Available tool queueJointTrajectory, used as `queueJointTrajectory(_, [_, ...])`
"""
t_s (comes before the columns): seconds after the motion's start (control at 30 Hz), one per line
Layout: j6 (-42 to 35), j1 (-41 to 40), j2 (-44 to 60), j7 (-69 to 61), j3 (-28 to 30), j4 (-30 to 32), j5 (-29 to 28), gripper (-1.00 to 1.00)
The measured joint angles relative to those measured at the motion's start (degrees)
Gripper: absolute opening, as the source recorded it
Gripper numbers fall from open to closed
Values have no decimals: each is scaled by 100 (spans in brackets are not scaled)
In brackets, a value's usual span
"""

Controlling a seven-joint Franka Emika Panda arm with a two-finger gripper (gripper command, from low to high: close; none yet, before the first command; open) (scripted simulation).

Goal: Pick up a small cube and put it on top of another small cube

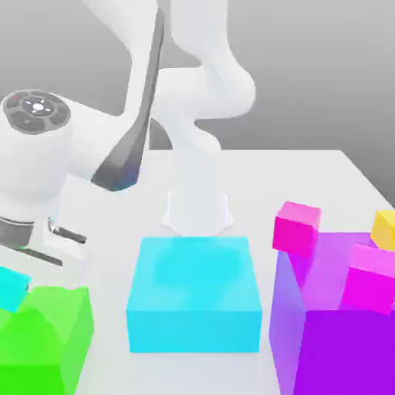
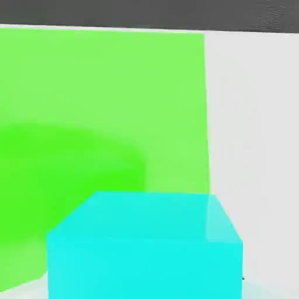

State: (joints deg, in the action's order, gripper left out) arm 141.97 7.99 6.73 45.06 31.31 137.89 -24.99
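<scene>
Hand (image 1: 23,258) is at the exterior view's near left, over the green block (image 1: 46,339), fingers closed on the small cyan cube (image 1: 11,287); hand view shows the cube (image 2: 146,245) right up against the camera with green behind it. Looks like the carry step: pick done, place not yet done. Candidate targets are the small cubes on the purple block (image 1: 339,324) at right: magenta cube (image 1: 297,226), yellow cube (image 1: 384,229). Big cyan block (image 1: 194,293) sits between on the bench (image 1: 308,173). Next move: cross over it, line up square over a cube, lower, release.

Simulated test bench: bare white table (image 1: 324,177), flat grey backdrop, plain coloured blocks, white robot arm (image 1: 193,92).
</scene>
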Motion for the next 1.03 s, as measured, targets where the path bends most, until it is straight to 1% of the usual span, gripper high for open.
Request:
queueJointTrajectory(0.13, [-461,501,-471,-252,-360,-19,630,-100])
queueJointTrajectory(0.27, [-960,992,-1001,-395,-595,-49,1104,-100])
queueJointTrajectory(0.43, [-1606,1436,-1695,-436,-982,-93,1524,-100])
queueJointTrajectory(0.7, [-2625,2190,-2733,-271,-1855,-181,2015,-100])
queueJointTrajectory(0.77, [-2475,2272,-2729,-203,-1959,-39,2071,-100])
queueJointTrajectory(0.83, [-2063,2285,-2591,-200,-1966,235,2092,-100])
queueJointTrajectory(0.87, [-1883,2285,-2527,-204,-1963,352,2098,100])
queueJointTrajectory(1.03, [-1883,2285,-2527,-204,-1963,352,2098,100])
